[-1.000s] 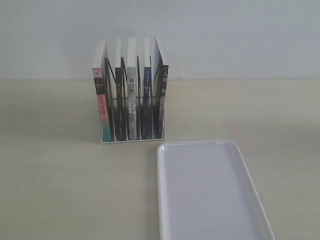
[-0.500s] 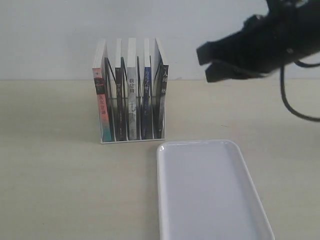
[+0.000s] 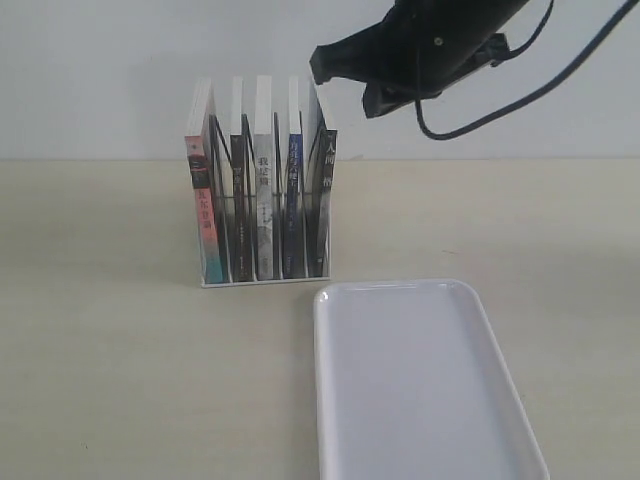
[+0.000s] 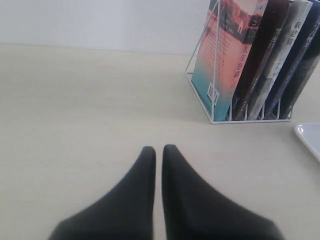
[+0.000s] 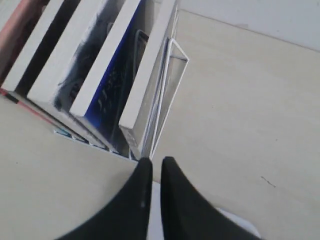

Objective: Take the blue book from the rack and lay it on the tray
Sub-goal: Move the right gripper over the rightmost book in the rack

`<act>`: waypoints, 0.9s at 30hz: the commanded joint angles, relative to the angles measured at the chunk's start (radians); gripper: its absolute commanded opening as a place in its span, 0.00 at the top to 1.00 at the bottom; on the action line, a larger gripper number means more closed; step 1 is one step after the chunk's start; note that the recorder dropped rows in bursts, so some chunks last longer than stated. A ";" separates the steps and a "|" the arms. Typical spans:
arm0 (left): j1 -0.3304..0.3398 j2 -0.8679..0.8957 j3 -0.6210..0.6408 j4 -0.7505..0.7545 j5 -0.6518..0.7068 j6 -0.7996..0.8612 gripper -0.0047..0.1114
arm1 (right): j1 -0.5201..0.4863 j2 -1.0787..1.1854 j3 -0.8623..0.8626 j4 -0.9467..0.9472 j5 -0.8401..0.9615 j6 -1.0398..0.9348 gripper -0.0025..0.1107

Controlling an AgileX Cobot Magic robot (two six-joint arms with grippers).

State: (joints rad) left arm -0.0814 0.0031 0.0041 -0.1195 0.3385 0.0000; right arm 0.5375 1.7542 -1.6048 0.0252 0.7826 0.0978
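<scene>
The rack (image 3: 262, 278) stands on the table with several upright books in its slots. The blue book (image 3: 292, 200) is second from the right, its dark blue spine facing the exterior camera. The white tray (image 3: 420, 385) lies in front and to the right of the rack. My right gripper (image 3: 325, 62) hovers shut above the rack's right end, holding nothing. The right wrist view looks down on the blue book (image 5: 117, 82), and the right gripper (image 5: 152, 161) sits just off the rack's corner. My left gripper (image 4: 157, 148) is shut over bare table, away from the rack (image 4: 212, 95).
A pink-and-teal-spined book (image 3: 203, 215) fills the leftmost slot. A larger black-covered book (image 3: 325, 190) leans at the right end beside the blue one. The tray's corner (image 4: 310, 136) shows in the left wrist view. A wall stands close behind the rack.
The right arm came into the exterior view from the upper right and moved left, now hanging over the rack's right end. Books, rack and tray have not moved.
</scene>
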 commanded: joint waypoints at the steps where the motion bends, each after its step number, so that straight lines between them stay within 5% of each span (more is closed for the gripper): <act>1: 0.001 -0.003 -0.004 0.004 -0.004 -0.006 0.92 | 0.000 0.068 -0.065 -0.011 -0.048 0.006 0.67; 4: 0.001 -0.003 -0.004 0.004 -0.004 -0.006 0.92 | 0.004 0.099 -0.086 0.007 -0.096 0.027 0.55; 27: 0.001 -0.003 -0.004 0.004 -0.004 -0.006 0.92 | 0.030 0.228 -0.113 0.059 -0.173 0.057 0.55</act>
State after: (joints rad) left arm -0.0814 0.0031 0.0041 -0.1195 0.3385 0.0000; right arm 0.5591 1.9754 -1.7108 0.0844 0.6284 0.1565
